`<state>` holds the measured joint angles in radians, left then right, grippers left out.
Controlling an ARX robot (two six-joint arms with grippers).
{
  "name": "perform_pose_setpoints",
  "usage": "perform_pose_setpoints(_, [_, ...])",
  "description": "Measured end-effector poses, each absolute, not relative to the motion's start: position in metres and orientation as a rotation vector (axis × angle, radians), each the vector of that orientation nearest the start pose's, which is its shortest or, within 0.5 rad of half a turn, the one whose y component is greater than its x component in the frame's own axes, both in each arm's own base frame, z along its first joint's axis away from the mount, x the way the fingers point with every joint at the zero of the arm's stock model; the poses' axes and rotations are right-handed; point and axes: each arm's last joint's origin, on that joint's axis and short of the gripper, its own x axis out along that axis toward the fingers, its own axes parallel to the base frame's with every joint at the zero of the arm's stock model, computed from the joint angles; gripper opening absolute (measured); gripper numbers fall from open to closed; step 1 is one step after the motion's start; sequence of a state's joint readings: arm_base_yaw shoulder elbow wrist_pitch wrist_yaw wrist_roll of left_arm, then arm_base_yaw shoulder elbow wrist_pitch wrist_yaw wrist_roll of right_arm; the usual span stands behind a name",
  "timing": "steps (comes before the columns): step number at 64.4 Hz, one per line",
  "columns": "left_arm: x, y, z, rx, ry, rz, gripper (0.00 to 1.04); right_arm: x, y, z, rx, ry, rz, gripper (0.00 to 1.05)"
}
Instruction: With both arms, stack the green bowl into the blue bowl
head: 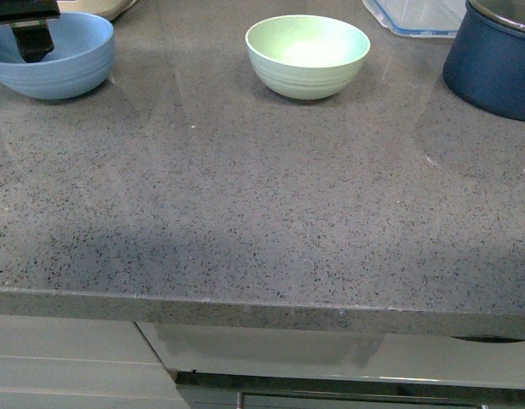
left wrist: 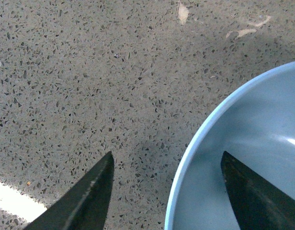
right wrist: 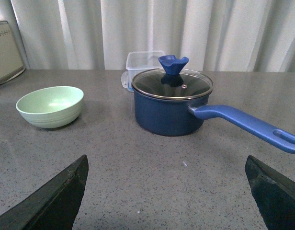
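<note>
counter (head: 245, 213): first bowl (head: 71, 72) back-left | second bowl (head: 307, 56) back-centre | pot (head: 493, 68) back-right

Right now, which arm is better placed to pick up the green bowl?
Right. The right gripper is open, empty, and faces the green bowl across bare counter. The left gripper is open astride the blue bowl's rim, one finger inside it.

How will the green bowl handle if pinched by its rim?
The green bowl looks rigid and probably light: thin matte wall, empty. Its narrower base may let it tip. On the glossy countertop it could slide if nudged.
</note>
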<state>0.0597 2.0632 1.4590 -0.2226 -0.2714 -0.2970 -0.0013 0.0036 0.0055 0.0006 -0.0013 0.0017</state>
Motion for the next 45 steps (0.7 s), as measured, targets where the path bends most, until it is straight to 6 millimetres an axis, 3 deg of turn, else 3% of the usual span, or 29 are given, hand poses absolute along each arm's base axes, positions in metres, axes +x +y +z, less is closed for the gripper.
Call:
perform_pose_setpoints(22, [0.443,0.030,0.176,-0.247,0.761,0.447,0.16,0.098,0.000,0.165,0.002,-0.002,0.000,0.95])
perform_pose_setpoints(27, [0.442,0.029,0.184,-0.276,0.740,0.439,0.06,0.098,0.000,0.165,0.002,-0.002,0.000,0.95])
perform_pose_setpoints(45, [0.441,0.023,0.193,-0.274,0.732,0.436,0.05,0.098,0.000,0.165,0.002,-0.002,0.000,0.95])
